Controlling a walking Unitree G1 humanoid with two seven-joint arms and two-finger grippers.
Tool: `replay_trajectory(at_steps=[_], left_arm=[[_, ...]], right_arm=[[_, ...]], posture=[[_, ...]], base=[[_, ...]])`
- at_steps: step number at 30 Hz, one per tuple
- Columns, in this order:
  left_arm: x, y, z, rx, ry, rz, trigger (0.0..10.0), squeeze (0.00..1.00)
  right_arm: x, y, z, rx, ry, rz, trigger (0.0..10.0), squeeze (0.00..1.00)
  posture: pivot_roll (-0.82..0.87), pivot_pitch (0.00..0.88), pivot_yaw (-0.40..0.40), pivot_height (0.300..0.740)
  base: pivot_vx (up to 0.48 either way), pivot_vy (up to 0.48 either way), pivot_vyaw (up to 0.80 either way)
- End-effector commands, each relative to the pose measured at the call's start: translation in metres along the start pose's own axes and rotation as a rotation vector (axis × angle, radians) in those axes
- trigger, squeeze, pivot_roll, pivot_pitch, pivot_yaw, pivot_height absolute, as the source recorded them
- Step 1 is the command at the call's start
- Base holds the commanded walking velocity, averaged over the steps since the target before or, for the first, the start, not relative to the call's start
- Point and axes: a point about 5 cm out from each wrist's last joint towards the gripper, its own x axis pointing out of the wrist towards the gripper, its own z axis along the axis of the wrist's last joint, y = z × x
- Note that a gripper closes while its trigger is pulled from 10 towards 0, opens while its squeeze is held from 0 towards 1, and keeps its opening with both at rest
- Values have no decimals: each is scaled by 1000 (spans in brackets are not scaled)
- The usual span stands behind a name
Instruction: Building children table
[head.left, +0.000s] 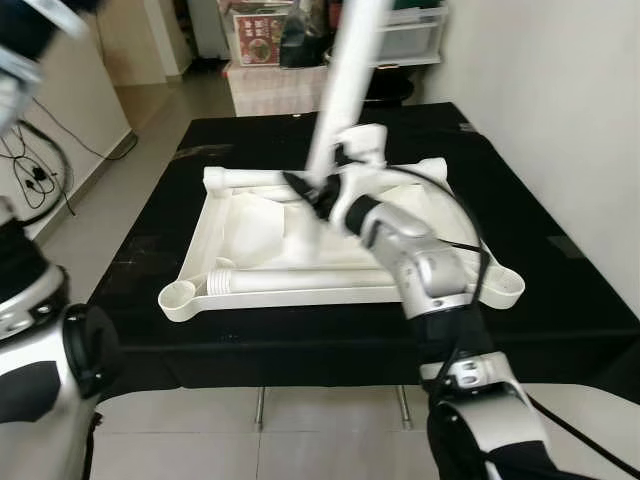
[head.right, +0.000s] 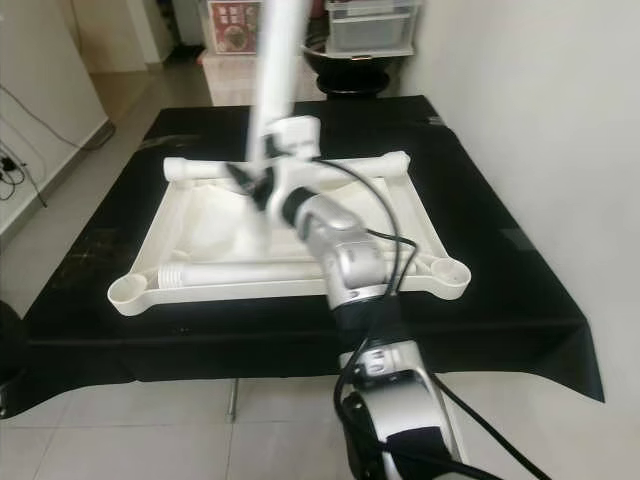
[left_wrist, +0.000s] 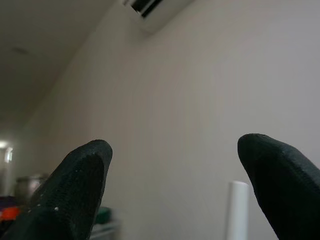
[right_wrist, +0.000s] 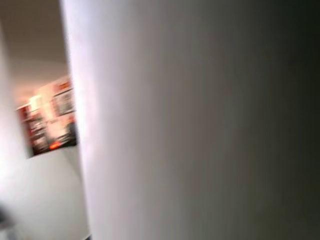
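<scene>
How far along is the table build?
Early. The white tabletop lies upside down on the black cloth, no leg standing in a corner socket. In hand: the right gripper holds one white leg upright over it. Two more legs lie in the tray. The left gripper is open.

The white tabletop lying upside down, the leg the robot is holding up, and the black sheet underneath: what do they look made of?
The tabletop looks like moulded plastic: matte white, with rounded ribs and corner sockets. The leg in the right end effector looks like the same plastic, a smooth, slightly glossy tube. The black sheet appears to be cloth, matte and draping over the edge.
</scene>
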Motion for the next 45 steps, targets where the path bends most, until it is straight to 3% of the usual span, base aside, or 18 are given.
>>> replay_trajectory(at_steps=[1, 2, 3, 4, 5, 7, 10, 11, 12, 13, 14, 16, 17, 18, 21, 31, 42, 45], left_arm=[[-10, -2, -7, 50, 41, 67, 10000, 1000], [-10, -2, -7, 50, 41, 67, 10000, 1000], [-25, -1, -29, 79, 118, 143, 10000, 1000], [-25, -1, -29, 79, 118, 143, 10000, 1000], [-35, -1, -45, 109, 190, 186, 10000, 0], [-68, -6, -93, 112, 368, 262, 10000, 0], [-85, -11, -113, 81, 436, 296, 10000, 0], [-106, -19, -133, 51, 515, 325, 10000, 0], [-106, -19, -133, 51, 515, 325, 10000, 0], [-124, -28, -149, 17, 583, 348, 10000, 0], [-124, -28, -149, 17, 583, 348, 10000, 0], [-141, -39, -164, -21, 645, 369, 10000, 0], [-155, -50, -174, -74, 689, 380, 10000, 0], [-155, -50, -174, -74, 689, 380, 10000, 0], [-178, -75, -189, -163, 777, 367, 10000, 0], [-194, -84, -200, -181, 795, 407, 10000, 0], [-204, -88, -209, -105, 830, 459, 10000, 0], [-214, -86, -214, -16, 878, 501, 10000, 0]], right_arm=[[3, 2, 11, 8, -52, 4, 4431, 0], [3, 2, 11, 8, -52, 4, 4431, 0], [2, 4, 13, 3, -68, 31, 10000, 0], [2, 4, 13, 3, -68, 31, 10000, 0], [2, 5, 14, 7, -74, 48, 10000, 0], [-1, 8, 15, -6, -91, 97, 10000, 0], [-3, 10, 15, -17, -101, 120, 10000, 0], [-6, 11, 14, -39, -108, 154, 10000, 0], [-6, 11, 14, -39, -108, 154, 10000, 0], [-9, 12, 13, -62, -110, 175, 10000, 0], [-9, 12, 13, -62, -110, 175, 10000, 0], [-13, 12, 10, -88, -101, 195, 10000, 0], [-17, 11, 4, -119, -82, 206, 10000, 0], [-17, 11, 4, -119, -82, 206, 10000, 0], [-25, 10, -11, -179, -28, 225, 10000, 0], [-33, 15, -29, -217, 30, 254, 10000, 0], [-32, 15, -26, -265, 4, 195, 10000, 0], [-31, 12, -26, -271, 13, 147, 10000, 0]], posture=[[50, 0, 12, 740], [50, 0, 12, 740], [54, 0, 7, 740], [54, 0, 7, 740], [54, 0, 7, 740], [52, 3, 6, 740], [53, 6, 5, 740], [51, 12, 6, 740], [51, 12, 6, 740], [51, 17, 4, 740], [51, 17, 4, 740], [51, 24, 4, 740], [46, 27, 4, 740], [46, 27, 4, 740], [41, 32, 9, 740], [31, 30, 16, 740], [32, 21, 21, 740], [32, 23, 25, 740]], base=[[0, 0, 0], [0, 0, 0], [0, 0, 0], [0, 0, 0], [0, 0, 0], [0, 0, 0], [0, 0, 0], [0, 0, 0], [0, 0, 0], [0, 0, 0], [0, 0, 0], [0, 0, 0], [0, 0, 0], [0, 0, 0], [0, -421, 0], [0, -460, 0], [0, 0, 0], [0, 0, 0]])
